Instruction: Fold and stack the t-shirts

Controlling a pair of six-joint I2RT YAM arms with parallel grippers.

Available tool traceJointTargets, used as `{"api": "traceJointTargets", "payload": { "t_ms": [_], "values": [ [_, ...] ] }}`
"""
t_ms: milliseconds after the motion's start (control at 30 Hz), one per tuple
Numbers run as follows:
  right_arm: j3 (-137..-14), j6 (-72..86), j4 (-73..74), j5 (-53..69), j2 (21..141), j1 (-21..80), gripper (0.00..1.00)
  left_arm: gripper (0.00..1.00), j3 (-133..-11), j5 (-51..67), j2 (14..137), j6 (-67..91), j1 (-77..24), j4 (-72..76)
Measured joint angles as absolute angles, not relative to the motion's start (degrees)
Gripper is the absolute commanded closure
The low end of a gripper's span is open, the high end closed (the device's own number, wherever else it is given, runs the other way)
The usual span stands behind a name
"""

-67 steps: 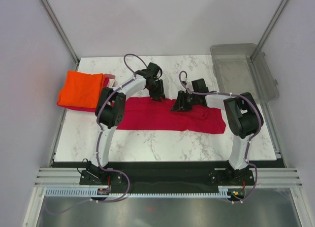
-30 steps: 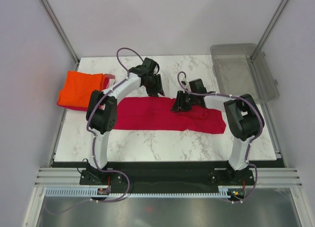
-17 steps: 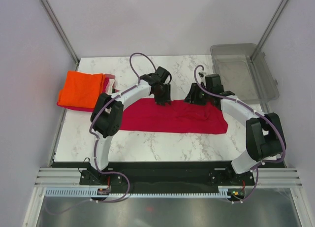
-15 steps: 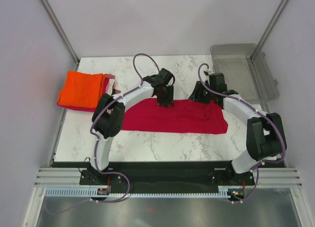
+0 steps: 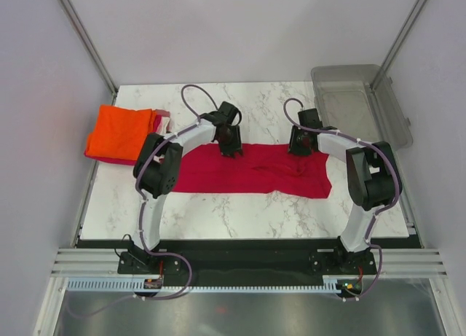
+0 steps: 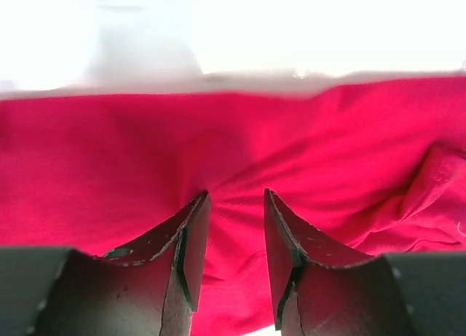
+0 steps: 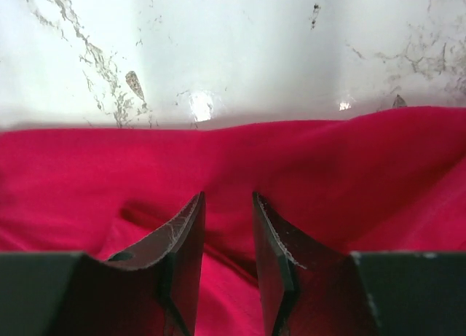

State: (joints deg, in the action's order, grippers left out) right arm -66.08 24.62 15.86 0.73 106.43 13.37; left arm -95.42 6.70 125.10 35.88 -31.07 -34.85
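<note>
A crimson red t-shirt [image 5: 255,172] lies as a long folded strip across the middle of the marble table [image 5: 240,212]. My left gripper [image 5: 231,145] stands over the strip's far edge left of centre. Its jaws are open, tips down on the red cloth [image 6: 109,154], and nothing is pinched between them [image 6: 233,194]. My right gripper [image 5: 301,145] is at the far edge further right, also open [image 7: 228,196], with red cloth [image 7: 328,161] showing through the gap. A folded bright orange t-shirt [image 5: 120,132] tops a stack at the left, with pink and dark red edges [image 5: 162,117] beneath.
A clear grey plastic bin [image 5: 360,106] sits at the back right corner. Bare marble shows beyond the red strip [image 7: 240,52] and along the near side of the table. The frame's rail [image 5: 247,267] runs along the front.
Both grippers swung right, the right arm stretching out toward the back, then came back. They now sit lower on the red shirt's far edge, the right one further right than a second ago.
</note>
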Motion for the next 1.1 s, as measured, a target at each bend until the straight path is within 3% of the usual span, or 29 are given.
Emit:
{"api": "traceJointTargets", "payload": {
  "t_ms": [267,467,867,1100],
  "values": [
    [-67.99,24.62,16.32,-4.36,106.8,14.76,0.55,0.54,-86.83,7.57,119.68,35.64,-23.4,-32.38],
    [-67.77,24.6,17.61,-5.02,106.13,14.74,0.54,0.51,-86.96,7.33,119.35,34.35,-25.12,-32.45],
    [-62.37,23.05,18.96,-3.29,98.37,14.06,0.59,0.41,-93.58,7.42,119.09,31.94,-30.76,-33.43],
    [-63.16,22.24,19.55,-1.08,100.79,14.04,0.49,0.4,-101.21,9.76,120.49,27.81,-34.65,-33.71]
  ]
}}
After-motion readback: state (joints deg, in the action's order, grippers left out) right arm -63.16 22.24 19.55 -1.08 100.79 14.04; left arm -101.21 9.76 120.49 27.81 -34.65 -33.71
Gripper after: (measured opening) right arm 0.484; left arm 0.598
